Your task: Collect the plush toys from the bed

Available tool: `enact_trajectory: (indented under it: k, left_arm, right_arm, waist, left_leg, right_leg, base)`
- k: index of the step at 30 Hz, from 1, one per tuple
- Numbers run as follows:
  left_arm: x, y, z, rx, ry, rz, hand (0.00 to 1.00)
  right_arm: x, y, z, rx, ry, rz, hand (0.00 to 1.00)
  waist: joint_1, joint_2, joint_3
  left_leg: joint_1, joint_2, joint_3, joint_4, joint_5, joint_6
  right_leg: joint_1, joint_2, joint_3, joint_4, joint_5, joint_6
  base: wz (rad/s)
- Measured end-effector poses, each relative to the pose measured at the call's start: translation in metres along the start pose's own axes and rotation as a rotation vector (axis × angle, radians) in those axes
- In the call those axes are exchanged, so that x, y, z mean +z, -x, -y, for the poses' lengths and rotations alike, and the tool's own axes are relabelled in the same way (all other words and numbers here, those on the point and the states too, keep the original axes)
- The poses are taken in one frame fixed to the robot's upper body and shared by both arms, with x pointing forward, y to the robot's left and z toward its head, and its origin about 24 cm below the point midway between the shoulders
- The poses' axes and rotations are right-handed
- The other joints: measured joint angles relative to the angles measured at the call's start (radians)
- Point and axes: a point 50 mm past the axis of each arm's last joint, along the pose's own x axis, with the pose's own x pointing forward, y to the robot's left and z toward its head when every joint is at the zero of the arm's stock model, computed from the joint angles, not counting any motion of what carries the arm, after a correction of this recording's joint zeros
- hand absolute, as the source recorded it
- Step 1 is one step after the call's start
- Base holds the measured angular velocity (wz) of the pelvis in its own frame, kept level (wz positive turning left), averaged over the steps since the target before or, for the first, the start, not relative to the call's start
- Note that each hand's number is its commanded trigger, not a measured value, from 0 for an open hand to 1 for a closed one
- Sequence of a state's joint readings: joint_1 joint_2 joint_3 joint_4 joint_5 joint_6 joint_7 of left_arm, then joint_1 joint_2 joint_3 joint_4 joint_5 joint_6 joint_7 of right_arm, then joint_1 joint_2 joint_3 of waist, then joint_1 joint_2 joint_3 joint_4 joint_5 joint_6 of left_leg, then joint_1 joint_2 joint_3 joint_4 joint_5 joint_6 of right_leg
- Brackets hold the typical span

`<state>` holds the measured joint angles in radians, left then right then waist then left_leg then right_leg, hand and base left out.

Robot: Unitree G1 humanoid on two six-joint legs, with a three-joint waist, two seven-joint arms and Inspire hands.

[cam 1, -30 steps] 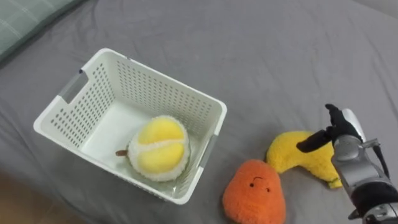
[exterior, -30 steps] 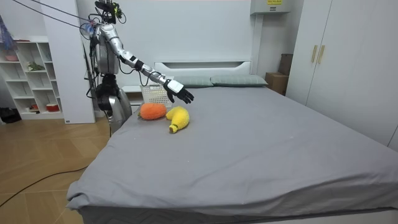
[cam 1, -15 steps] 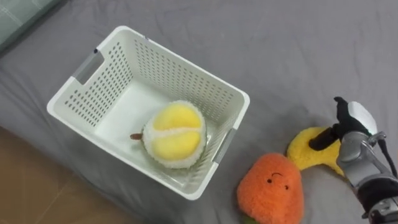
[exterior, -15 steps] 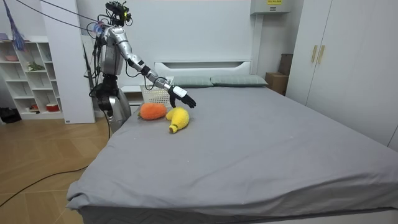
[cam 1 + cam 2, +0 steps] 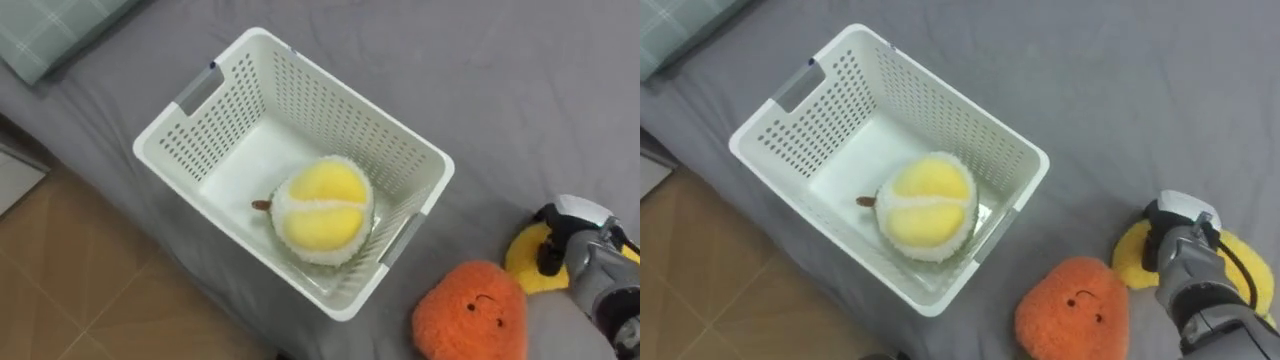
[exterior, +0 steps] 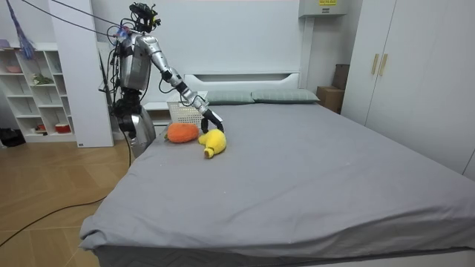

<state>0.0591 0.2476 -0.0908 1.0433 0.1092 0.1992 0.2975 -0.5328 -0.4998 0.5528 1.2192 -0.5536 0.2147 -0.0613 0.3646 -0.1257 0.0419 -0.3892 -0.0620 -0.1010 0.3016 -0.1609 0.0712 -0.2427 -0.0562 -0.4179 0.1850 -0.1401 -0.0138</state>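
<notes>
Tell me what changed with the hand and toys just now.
The right hand has come down onto the yellow banana toy; whether it grips it is unclear. The orange toy, the white basket and the round yellow toy inside it lie as before.

The robot stands at the bed's (image 6: 312, 170) corner on the room view's left, with a white shelf (image 6: 37, 89) behind it. Its right hand (image 6: 211, 121) reaches down to the banana (image 6: 214, 143). An orange toy (image 6: 182, 132) lies just beside the banana, in front of a white basket (image 6: 184, 113).
</notes>
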Motion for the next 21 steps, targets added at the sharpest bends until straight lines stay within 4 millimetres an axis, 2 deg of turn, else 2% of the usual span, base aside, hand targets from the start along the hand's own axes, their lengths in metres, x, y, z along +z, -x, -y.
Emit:
enact_trajectory:
  k: [3,8,11,15,18,21]
  left_arm:
    - [0.008,0.000,0.002,-0.013,-0.021,0.023,0.00]
    - [0.011,0.000,0.005,-0.023,-0.022,0.025,0.00]
    - [0.011,0.000,0.004,-0.022,-0.018,0.018,0.00]
    - [0.010,0.000,0.004,-0.024,0.005,0.016,0.00]
    - [0.009,0.000,0.002,-0.015,0.022,0.013,0.00]
    - [0.000,0.000,-0.001,-0.004,0.057,-0.006,0.00]
  right_arm:
    - [-0.001,0.000,-0.003,0.008,0.035,-0.006,1.00]
    - [-0.012,0.003,-0.023,0.057,0.070,-0.028,1.00]
    - [-0.013,0.004,-0.027,0.064,0.075,-0.029,1.00]
    - [-0.014,0.004,-0.026,0.066,0.028,-0.027,1.00]
    - [-0.011,0.004,-0.020,0.059,-0.031,-0.015,1.00]
    - [-0.009,0.003,-0.012,0.037,-0.101,0.002,1.00]
  waist:
    - [0.000,0.000,-0.0002]
    - [-0.002,0.002,-0.0009]
    - [-0.002,0.008,-0.0055]
    - [-0.013,0.021,-0.0151]
    - [-0.027,0.020,-0.0163]
    - [-0.061,0.020,-0.0175]
  left_leg:
    - [0.001,-0.003,-0.015,0.002,0.002,0.000]
    - [0.022,-0.005,-0.021,0.002,0.002,0.000]
    - [0.032,-0.004,-0.013,-0.002,0.002,0.000]
    - [0.060,-0.003,-0.012,-0.010,0.004,-0.001]
    - [0.100,-0.002,0.009,-0.036,0.015,-0.001]
    - [0.141,0.000,0.023,-0.054,0.016,-0.001]
  right_leg:
    - [0.008,0.000,-0.008,0.000,0.000,0.000]
    - [0.034,-0.003,-0.022,-0.002,0.000,0.000]
    - [0.039,-0.003,-0.021,-0.001,0.000,0.000]
    - [0.063,-0.009,-0.018,-0.001,0.000,0.000]
    - [0.083,-0.010,-0.001,-0.001,0.000,0.000]
    - [0.114,-0.010,0.008,-0.007,0.000,0.001]
  base:
    - [0.15]
    - [0.06]
    - [-0.06]
    - [-0.03]
    - [-0.16]
    - [-0.15]
